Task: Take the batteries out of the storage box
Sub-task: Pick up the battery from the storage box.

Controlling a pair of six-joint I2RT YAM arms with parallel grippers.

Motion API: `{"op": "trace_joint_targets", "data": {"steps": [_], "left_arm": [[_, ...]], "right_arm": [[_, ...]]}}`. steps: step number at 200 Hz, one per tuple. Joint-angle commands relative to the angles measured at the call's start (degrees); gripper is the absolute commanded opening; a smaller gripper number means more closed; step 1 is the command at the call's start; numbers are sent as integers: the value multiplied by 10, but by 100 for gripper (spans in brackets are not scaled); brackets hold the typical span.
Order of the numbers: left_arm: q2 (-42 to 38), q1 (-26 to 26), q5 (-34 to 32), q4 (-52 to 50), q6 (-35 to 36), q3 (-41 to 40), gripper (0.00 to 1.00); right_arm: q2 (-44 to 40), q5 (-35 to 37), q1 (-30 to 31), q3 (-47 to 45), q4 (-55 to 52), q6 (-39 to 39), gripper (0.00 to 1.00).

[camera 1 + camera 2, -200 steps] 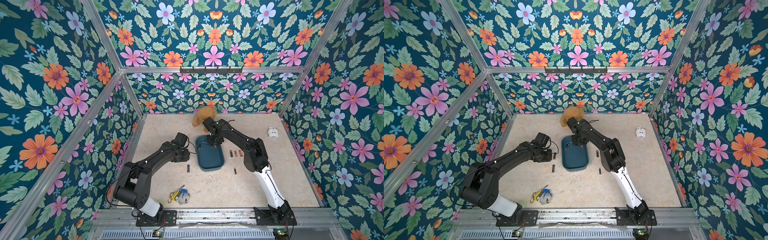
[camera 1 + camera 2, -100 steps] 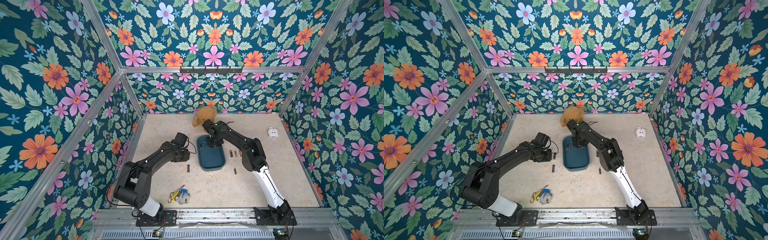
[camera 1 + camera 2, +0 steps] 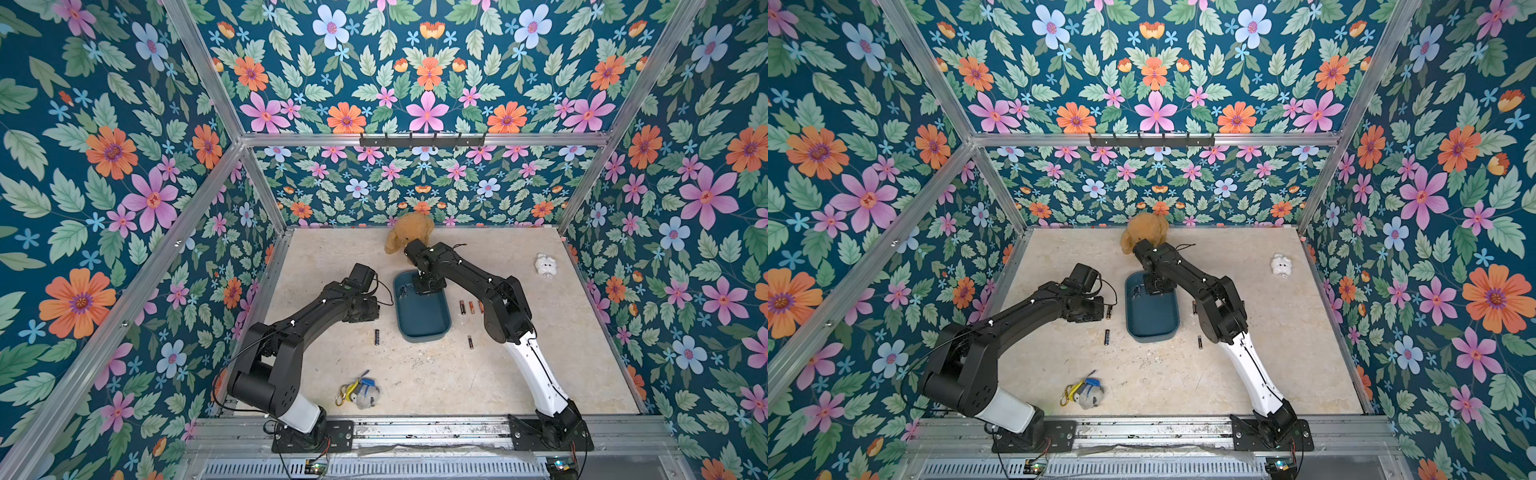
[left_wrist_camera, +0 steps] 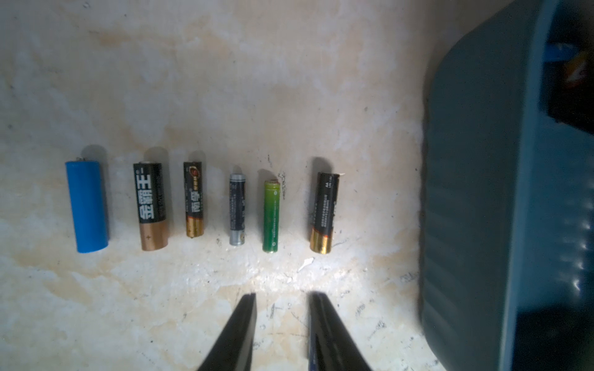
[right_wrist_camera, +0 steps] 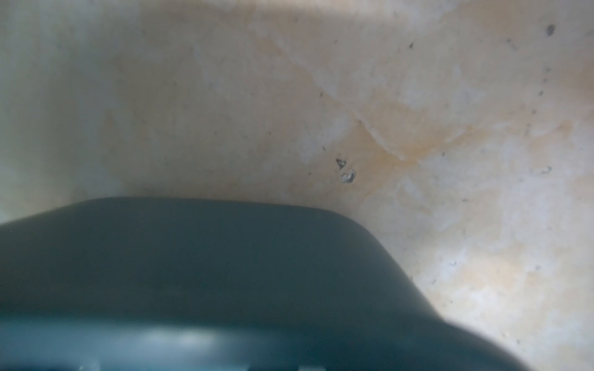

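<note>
**Container.** A shallow dark teal-blue plastic storage box (image 3: 424, 320) with rounded corners stands at the middle of the beige marbled table (image 3: 457, 374). Most of its floor is bare. A few small dark cylindrical batteries (image 3: 401, 291) remain at its end toward the far edge; the count is not legible.

**Grippers.** The right gripper (image 3: 428, 286) is down inside that end with its jaws closed. Whether a cell sits between them cannot be seen. The left gripper (image 4: 283, 298) hovers beside the box's wall toward the left edge, jaws slightly parted and empty.

**Removed cells.** Six lie apart in a parallel row before the left gripper, from a blue battery (image 4: 86, 207) to a black-and-gold battery (image 4: 324, 213). Others lie toward the right edge.

**Handling (judgement).** The cells should be light, rigid and smooth, and will roll readily. Grip across mid-barrel, jaws square to the axis.
</note>
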Motion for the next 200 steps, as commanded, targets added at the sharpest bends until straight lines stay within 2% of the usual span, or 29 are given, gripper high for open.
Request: {"op": "trace_joint_targets", "data": {"steps": [1, 49, 93, 140, 200], "left_arm": [[-2, 1, 0, -4, 9, 5, 36], [5, 1, 4, 8, 5, 17, 36], [7, 5, 38, 30, -8, 23, 35], [-10, 5, 24, 1, -15, 41, 35], [-70, 5, 15, -15, -39, 15, 36]], "right_arm": [[-7, -7, 0, -9, -4, -3, 16], [-34, -25, 0, -35, 9, -3, 13], [-83, -47, 0, -91, 40, 8, 13], [-170, -56, 5, -179, 88, 28, 13], [-321, -53, 8, -329, 144, 54, 12]]}}
